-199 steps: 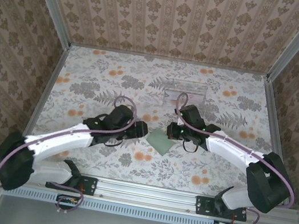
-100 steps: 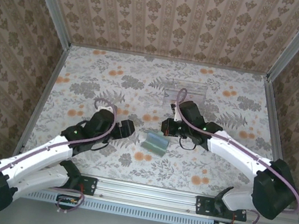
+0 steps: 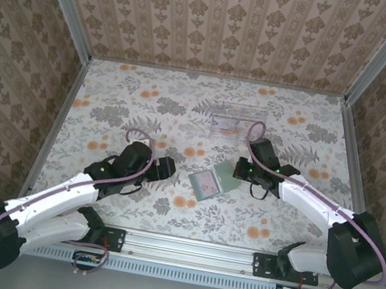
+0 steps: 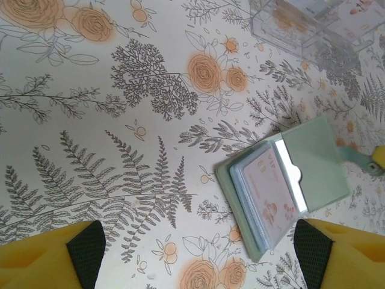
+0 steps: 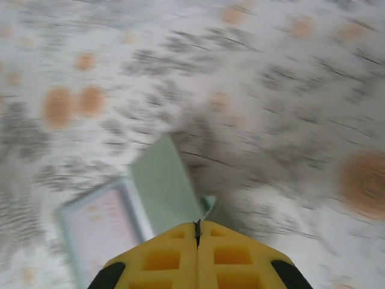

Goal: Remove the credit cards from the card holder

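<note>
I saw the card holder (image 3: pixel 215 182) lying open on the table (image 3: pixel 111 100) with a pink card (image 4: pixel 267 192) in its pocket, my left gripper (image 4: pixel 198 244) spread wide and empty beside it, my right gripper (image 5: pixel 197 232) closed tight at its edge.

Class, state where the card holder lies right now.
In the top view, the card holder lies open mid-table, its tab in the right hand, nearer the bases than the clear tray.
</note>
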